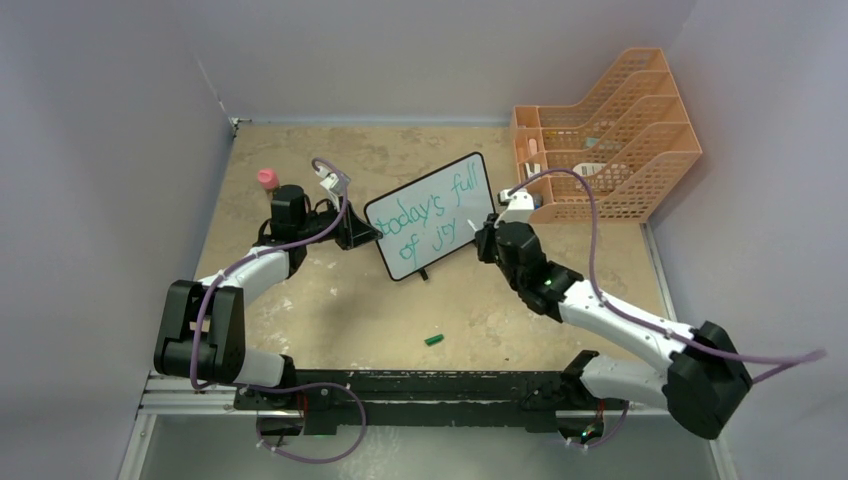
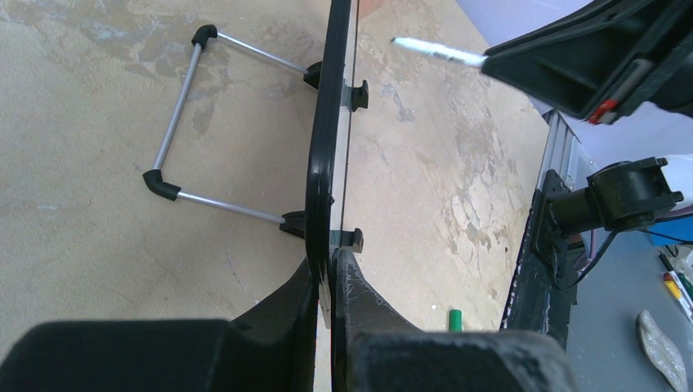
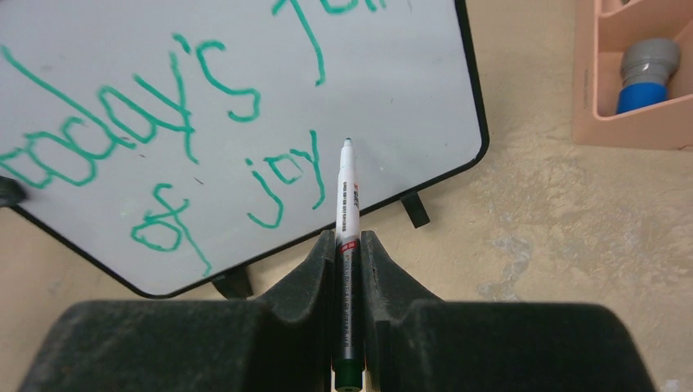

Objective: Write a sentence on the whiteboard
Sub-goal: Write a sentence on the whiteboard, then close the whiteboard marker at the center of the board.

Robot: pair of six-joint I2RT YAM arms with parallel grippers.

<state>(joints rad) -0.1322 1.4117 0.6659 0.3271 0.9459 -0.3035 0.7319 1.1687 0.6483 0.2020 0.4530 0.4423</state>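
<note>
Beige table (image 1: 330, 300) carries the whiteboard (image 1: 432, 215) at its middle, upright on its feet, with "today's full of joy" in green. Left gripper (image 1: 365, 232) is clamped on its left edge. Right gripper (image 3: 350, 245) pinches a marker (image 3: 346, 196), tip just off the board by "joy". A green cap (image 1: 434, 340) lies nearer the arm bases, and an orange rack (image 1: 610, 130) stands far right.

txt log | whiteboard (image 1: 430, 215): green handwr., 2 lines, "today's full" over "of joy" | "joy" just ahead-left of right claw (image 3: 349, 245) | marker (image 3: 346, 204) betw. claw's fingers: tiny black print + red mark on barrel, too sm. to read
</note>
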